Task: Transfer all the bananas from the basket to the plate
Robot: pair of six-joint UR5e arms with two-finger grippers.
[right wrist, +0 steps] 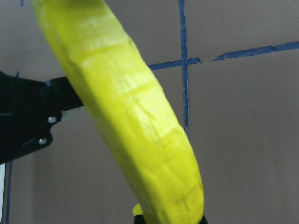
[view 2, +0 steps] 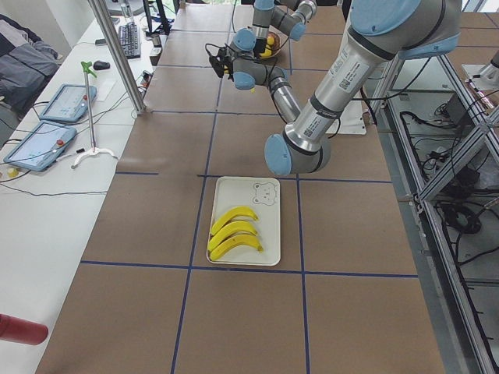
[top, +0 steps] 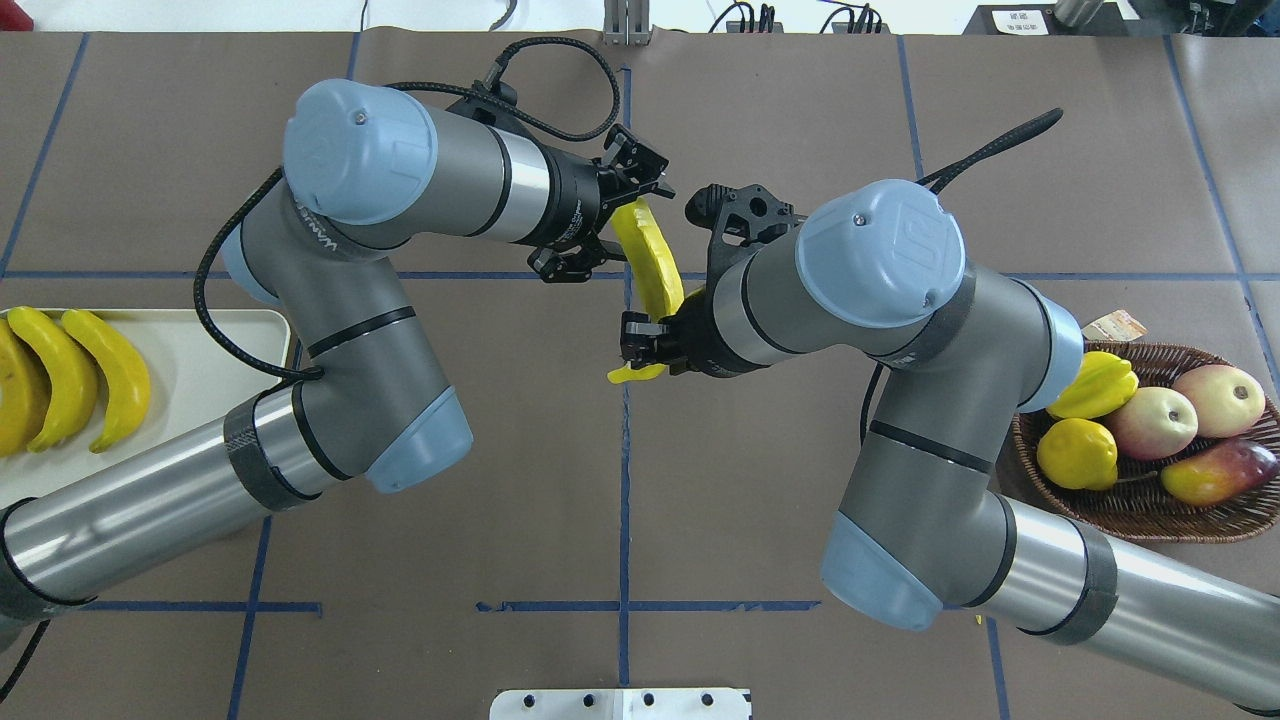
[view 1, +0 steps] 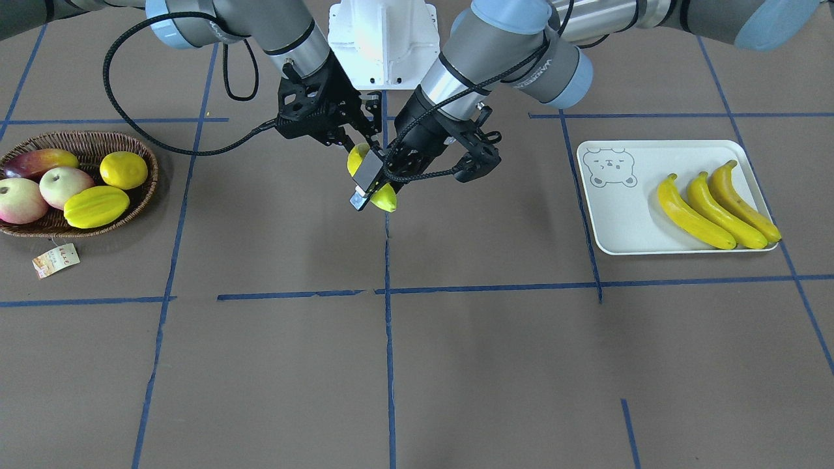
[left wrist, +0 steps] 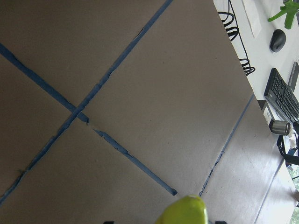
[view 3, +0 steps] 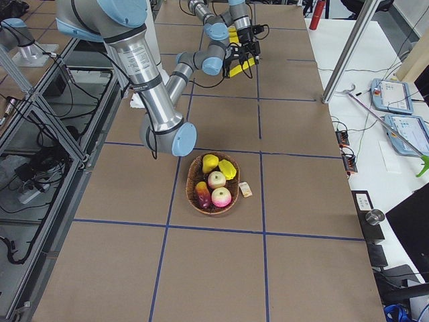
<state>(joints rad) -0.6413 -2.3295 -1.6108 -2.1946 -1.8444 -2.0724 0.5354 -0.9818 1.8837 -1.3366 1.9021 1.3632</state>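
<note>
Mid-air handover: the right end effector (top: 648, 350) pinches the last banana (top: 652, 262); the left end effector's (top: 608, 215) grip is unclear, and it must clamp next.

Four exterior views, two wrist close-ups

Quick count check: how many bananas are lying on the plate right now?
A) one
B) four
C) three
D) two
C: three bananas lie side by side on the plate, while the fourth banana is up in the air over the middle of the table, not on the plate.
</note>
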